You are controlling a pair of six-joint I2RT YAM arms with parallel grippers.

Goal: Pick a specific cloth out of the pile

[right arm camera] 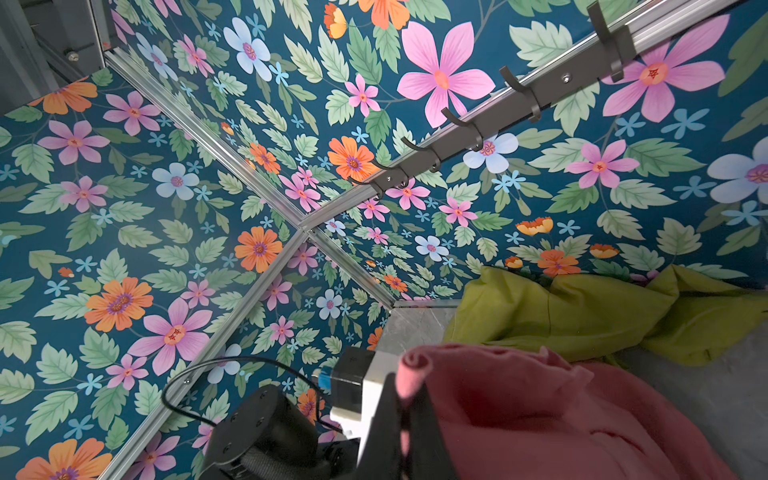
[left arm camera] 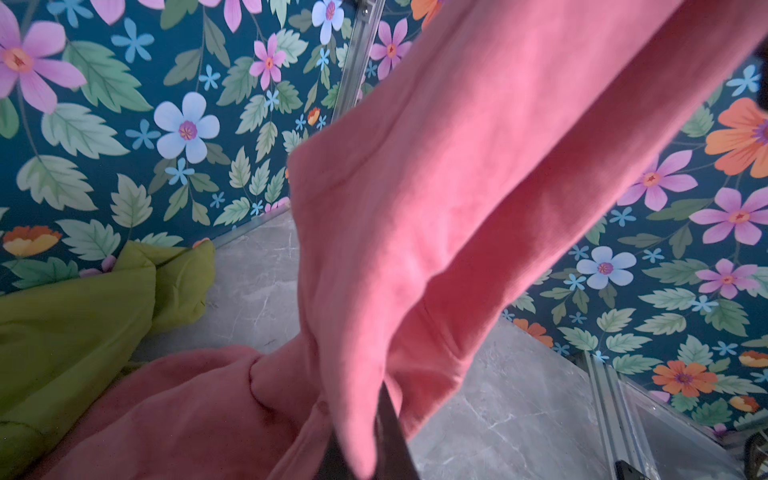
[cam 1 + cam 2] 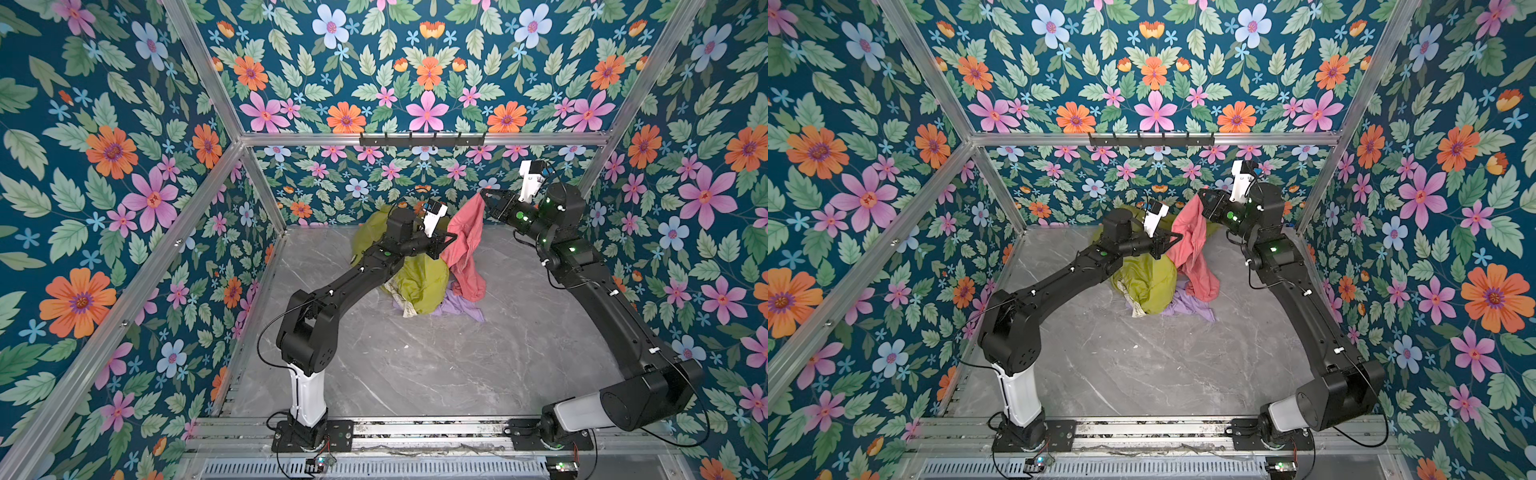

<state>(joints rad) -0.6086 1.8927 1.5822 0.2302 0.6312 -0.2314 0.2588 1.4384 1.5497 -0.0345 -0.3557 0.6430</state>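
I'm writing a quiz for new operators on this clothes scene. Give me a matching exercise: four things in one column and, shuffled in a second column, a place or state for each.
Things
1. pink cloth
2. green jacket
3. lilac cloth
4. hook rail

Places or states
A. mounted on the metal bar
B. spread on the floor, partly under other garments
C. pinched by the left tool and the right tool
D. bulky heap beneath the left arm

Pairs: 1-C, 2-D, 3-B, 4-A
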